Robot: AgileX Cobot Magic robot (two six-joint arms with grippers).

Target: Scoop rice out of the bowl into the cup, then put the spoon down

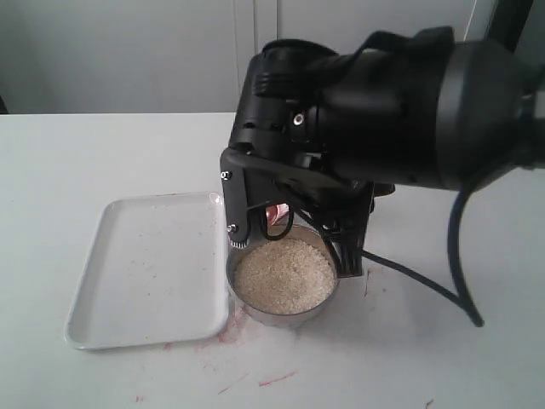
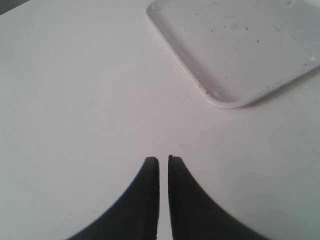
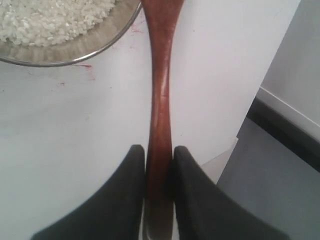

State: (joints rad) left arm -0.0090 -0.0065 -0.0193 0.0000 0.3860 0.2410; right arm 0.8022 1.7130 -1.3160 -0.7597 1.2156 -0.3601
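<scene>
The right pincer (image 3: 160,150) is clamped on the long slender handle of a glossy reddish-brown wooden spoon (image 3: 160,95), which points toward a round, shallow brushed-steel bowl (image 1: 285,318) on the white tabletop (image 1: 102,153). The bowl holds a fairly level layer of off-white uncooked rice (image 1: 283,274), well below the rim. The spoon's head is out of view, so whether it carries rice cannot be told. No steel cup shows in any view. The work looks early or midway: the spoon is in hand, while filling the cup and setting the spoon down appear left to do. The left pincer (image 2: 163,159) hangs over bare tabletop, jaws nearly together, holding nothing.

Count: one bowl, one spoon, one white rectangular plastic tray (image 1: 145,273) beside the bowl, two pincers.
</scene>
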